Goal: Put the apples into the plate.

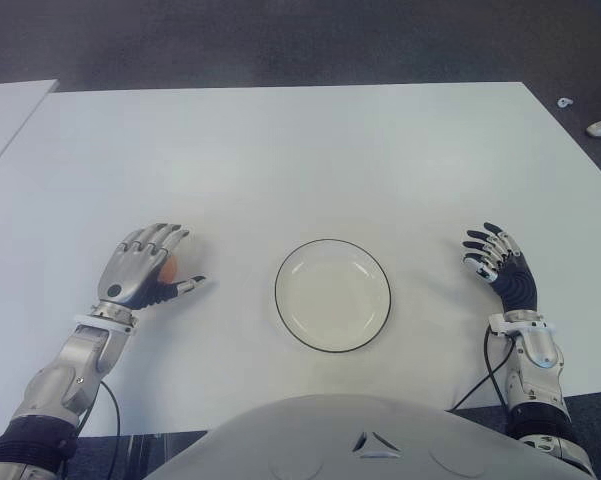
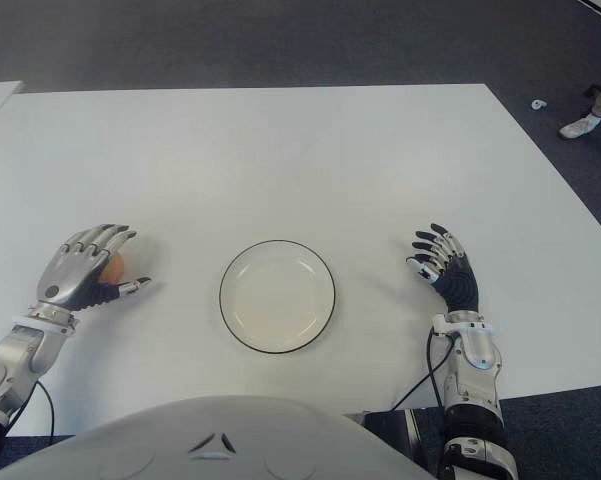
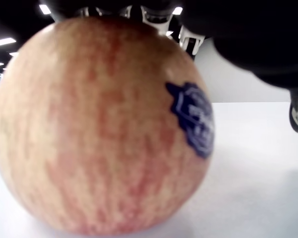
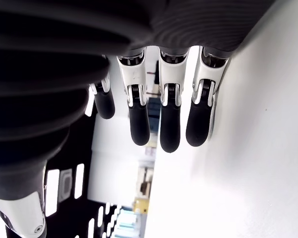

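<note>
A broad white tabletop fills most of both eye views, its surface plain and matte. Beyond its far edge lies a dark grey carpeted floor. At the far left, a second white table stands just beside the first, a narrow dark gap between the two. On the floor past the tabletop's far right corner lies a small white scrap, too small to identify. Near it, at the picture's right edge, a person's light-coloured shoe stands on the carpet.

The dark blue sticker on the apple is too blurred to read.
</note>
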Robot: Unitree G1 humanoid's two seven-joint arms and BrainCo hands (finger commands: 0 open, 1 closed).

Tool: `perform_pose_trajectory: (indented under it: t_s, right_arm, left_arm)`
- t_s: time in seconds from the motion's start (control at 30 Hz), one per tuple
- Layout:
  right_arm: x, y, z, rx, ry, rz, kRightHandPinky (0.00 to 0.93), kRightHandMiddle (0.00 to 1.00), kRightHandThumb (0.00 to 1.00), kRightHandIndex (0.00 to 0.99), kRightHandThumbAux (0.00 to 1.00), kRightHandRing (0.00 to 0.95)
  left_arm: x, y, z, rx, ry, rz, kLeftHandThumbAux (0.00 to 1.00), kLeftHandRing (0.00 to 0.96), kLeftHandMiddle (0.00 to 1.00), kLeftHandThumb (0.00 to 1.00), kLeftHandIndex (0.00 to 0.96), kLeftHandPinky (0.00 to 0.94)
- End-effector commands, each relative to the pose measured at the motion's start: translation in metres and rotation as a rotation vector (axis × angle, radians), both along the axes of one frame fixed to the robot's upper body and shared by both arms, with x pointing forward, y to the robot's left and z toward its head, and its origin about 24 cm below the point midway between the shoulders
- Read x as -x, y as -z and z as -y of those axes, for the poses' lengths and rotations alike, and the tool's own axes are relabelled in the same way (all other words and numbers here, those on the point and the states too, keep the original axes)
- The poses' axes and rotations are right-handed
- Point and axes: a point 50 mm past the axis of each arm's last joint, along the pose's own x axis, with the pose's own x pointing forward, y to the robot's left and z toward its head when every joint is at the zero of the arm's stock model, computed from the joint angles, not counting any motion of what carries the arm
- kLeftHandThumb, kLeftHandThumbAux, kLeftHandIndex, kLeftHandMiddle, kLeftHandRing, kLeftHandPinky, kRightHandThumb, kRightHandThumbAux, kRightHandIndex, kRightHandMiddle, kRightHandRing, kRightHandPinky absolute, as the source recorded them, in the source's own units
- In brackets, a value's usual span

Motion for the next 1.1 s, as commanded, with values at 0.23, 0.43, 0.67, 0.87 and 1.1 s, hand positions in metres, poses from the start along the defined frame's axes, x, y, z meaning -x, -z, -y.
perform_pose_trajectory:
  t_s: [0.23, 0.43, 0.67, 0.87, 1.1]
  right_arm:
    - [0.037, 0.034, 0.002, -0.056, 0.034, -0.227, 0.307, 0.273, 0.344, 0.133, 0.679, 0.280]
    - [0.039, 0.031, 0.006, -0.042, 0.032, -0.225, 0.306, 0.275, 0.347, 0.130, 0.664, 0.275]
    - [0.041, 0.027, 0.011, -0.028, 0.033, -0.217, 0.312, 0.280, 0.358, 0.123, 0.665, 0.278]
    - [0.044, 0.022, 0.016, -0.014, 0.034, -0.208, 0.313, 0.292, 0.369, 0.124, 0.665, 0.284]
    - [0.046, 0.019, 0.022, -0.006, 0.038, -0.213, 0.305, 0.298, 0.378, 0.124, 0.649, 0.285]
  left_arm:
    - [0.003, 0.018, -0.002, -0.008, -0.024, -0.044, 0.282, 0.140, 0.151, 0.357, 0.154, 0.169]
    - [0.004, 0.025, 0.000, -0.006, -0.031, -0.046, 0.280, 0.142, 0.153, 0.354, 0.160, 0.172]
    - [0.006, 0.036, 0.001, -0.004, -0.046, -0.065, 0.281, 0.142, 0.154, 0.357, 0.159, 0.170]
    - [0.008, 0.046, 0.003, 0.016, -0.070, -0.090, 0.287, 0.141, 0.152, 0.363, 0.157, 0.170]
    - [0.010, 0.057, 0.004, 0.033, -0.096, -0.116, 0.289, 0.143, 0.152, 0.365, 0.160, 0.176]
